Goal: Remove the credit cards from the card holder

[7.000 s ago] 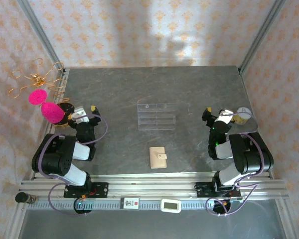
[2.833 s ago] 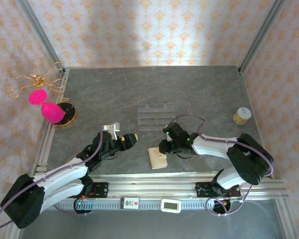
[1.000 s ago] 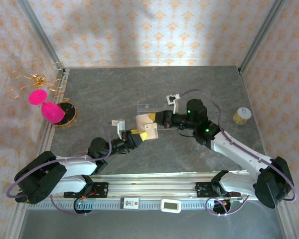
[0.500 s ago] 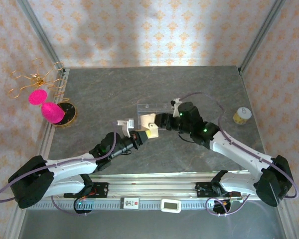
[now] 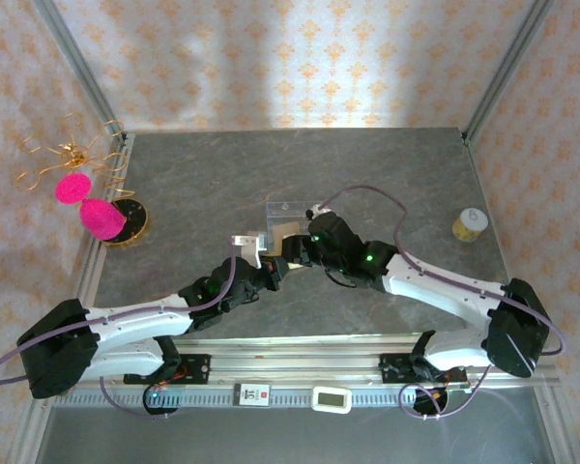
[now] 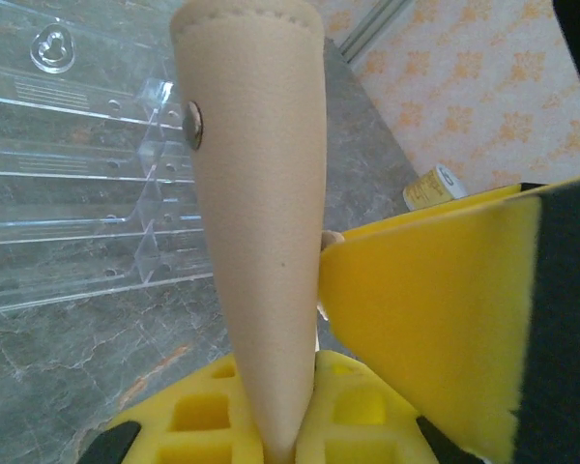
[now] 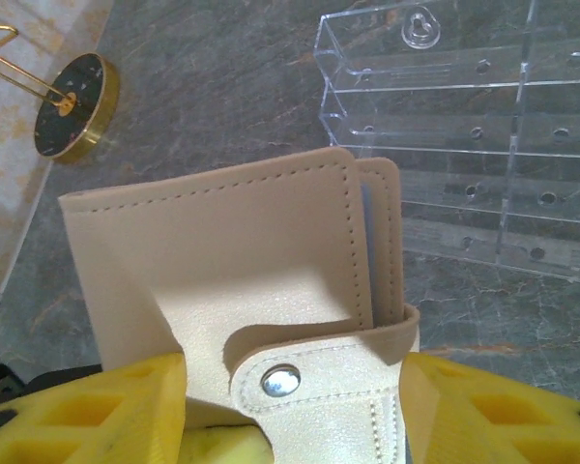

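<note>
While the left gripper clenches the holder edge-on above the table, beside the tray, the right gripper stands with jaws apart about the fastened tab; grasp undetermined. Risk: tugging the tab could twist the holder out of that narrow pinch.

You're working in a robot test cell in a lab. Bare metal frame posts rise at the corners. Flat panels of flowery wallpaper wall it in. The left arm and right arm are bolted to a metal rail at the near edge of a grey stone-look table.
</note>
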